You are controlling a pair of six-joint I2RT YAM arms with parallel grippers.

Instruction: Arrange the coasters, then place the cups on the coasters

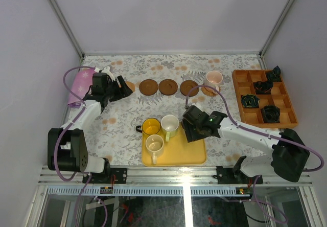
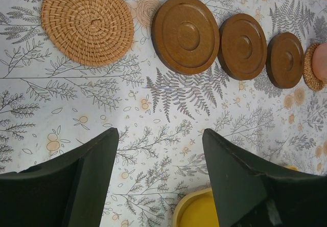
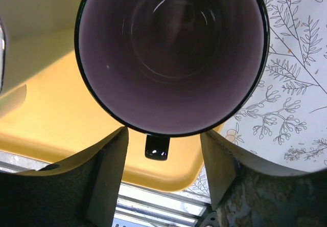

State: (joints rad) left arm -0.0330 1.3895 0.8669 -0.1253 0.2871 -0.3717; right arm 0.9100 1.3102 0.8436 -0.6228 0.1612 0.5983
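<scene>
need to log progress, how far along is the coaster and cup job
Done: the five coasters lie in a row, and the pink cup stands on the right-end tan coaster. In hand: the right gripper, jaws open, straddles the grey-purple cup at its handle, by the yellow tray edge; the left gripper hangs open, empty. Left: that cup, the yellow cup and two cream cups need coasters.

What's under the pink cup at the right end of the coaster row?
A woven tan coaster: only its near rim shows past the pink cup. The coaster's middle is covered, so whether the cup sits centred cannot be told.
</scene>
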